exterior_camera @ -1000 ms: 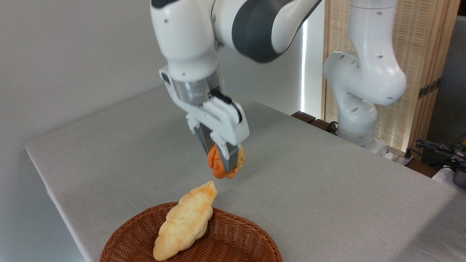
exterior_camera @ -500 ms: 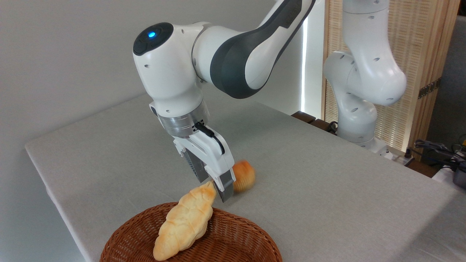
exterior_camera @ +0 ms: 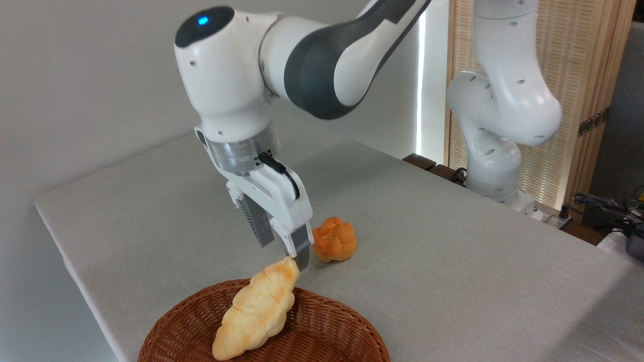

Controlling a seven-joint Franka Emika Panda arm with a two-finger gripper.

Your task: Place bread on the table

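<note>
One bread [exterior_camera: 334, 239] lies on the table [exterior_camera: 453, 261], just right of the released pincer [exterior_camera: 282, 249].

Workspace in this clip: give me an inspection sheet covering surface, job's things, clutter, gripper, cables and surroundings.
Surface: table with a plain light-grey cloth-like top, no stains seen.
Job's things: orange bun lies on the table, outside the basket, free of the fingers.
Clutter: brown wicker basket at the near edge; a long pale braided loaf leans in it, its tip over the rim.
Gripper: gripper open, empty, just left of the bun and close above the loaf's tip; whether it touches the tip cannot be told.
Cables: a short black cable on the wrist; dark cables off the table at the right.
Surroundings: plain wall, wooden slatted screen, robot base at the far edge.
</note>
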